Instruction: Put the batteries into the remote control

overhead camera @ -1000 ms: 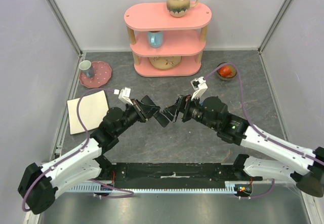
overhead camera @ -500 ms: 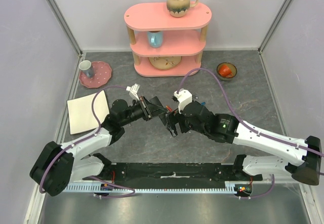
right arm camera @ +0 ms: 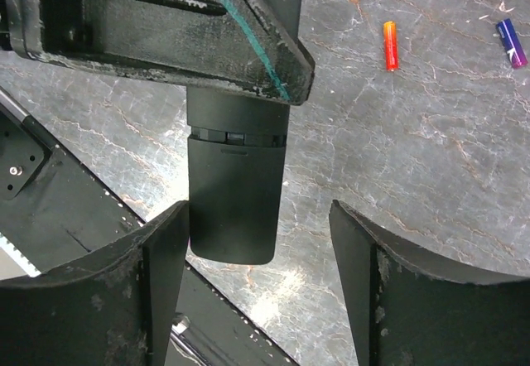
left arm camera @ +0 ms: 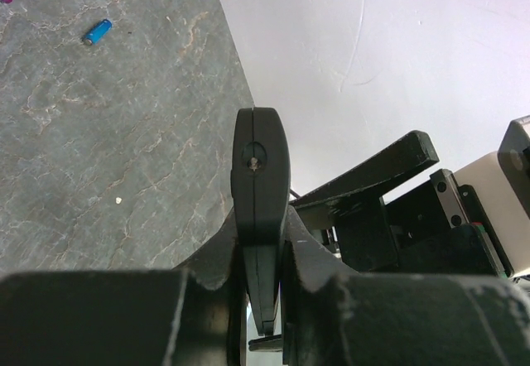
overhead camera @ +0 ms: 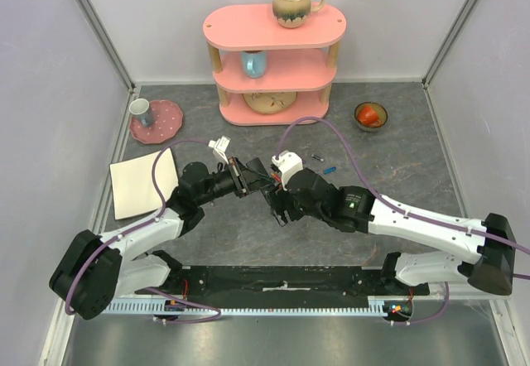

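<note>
The remote control (right arm camera: 236,209) is held clear of the table (right arm camera: 431,151), near its middle, clamped edge-on in the left gripper (left arm camera: 263,296). Its free end is straddled by the right gripper (right arm camera: 258,217), whose jaws are spread and grasp nothing. If they are closed off-centre, the remote control could be twisted loose. The batteries (right arm camera: 390,45) are left lying beyond.

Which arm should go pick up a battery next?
Right. The right gripper is open, holding nothing, with the red-orange battery lying in its wrist view; the left gripper is shut on the remote control.
</note>
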`<state>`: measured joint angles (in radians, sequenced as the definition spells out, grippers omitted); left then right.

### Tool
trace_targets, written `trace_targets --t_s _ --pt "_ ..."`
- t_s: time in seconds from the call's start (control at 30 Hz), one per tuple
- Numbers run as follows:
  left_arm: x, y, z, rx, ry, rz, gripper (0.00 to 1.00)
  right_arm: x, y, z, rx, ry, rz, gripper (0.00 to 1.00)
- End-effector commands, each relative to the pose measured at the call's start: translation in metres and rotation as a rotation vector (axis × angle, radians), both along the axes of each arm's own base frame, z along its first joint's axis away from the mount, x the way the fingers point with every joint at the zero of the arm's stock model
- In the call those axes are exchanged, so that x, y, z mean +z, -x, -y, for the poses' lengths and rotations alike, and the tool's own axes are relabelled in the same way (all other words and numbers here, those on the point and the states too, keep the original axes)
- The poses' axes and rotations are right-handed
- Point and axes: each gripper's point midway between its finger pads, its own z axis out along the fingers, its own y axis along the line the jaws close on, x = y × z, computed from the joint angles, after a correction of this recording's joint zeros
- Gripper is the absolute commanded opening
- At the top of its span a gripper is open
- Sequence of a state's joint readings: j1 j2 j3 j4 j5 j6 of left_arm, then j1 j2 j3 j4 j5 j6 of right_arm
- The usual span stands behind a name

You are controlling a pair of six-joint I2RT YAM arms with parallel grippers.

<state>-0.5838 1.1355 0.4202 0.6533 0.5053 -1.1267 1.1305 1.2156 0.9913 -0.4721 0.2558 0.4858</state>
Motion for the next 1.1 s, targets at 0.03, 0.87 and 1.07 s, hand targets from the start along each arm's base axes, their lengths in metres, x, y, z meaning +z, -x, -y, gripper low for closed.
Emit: trace_targets --t_s 0.03,0.87,1.07 --pt "0.031 -0.002 0.002 -0.012 0.054 0.063 0.02 0.018 -0.002 -0.018 0.039 -0.059 0.032 0.7" --pt "0.027 -0.024 -0.015 0.096 -0.047 0.113 0.02 0.039 0.006 0.015 0.024 -0.053 0.069 0.46" --pt "0.022 -0.029 -0.019 0.111 -0.063 0.112 0.02 0.041 0.007 0.021 0.006 -0.059 0.074 0.47"
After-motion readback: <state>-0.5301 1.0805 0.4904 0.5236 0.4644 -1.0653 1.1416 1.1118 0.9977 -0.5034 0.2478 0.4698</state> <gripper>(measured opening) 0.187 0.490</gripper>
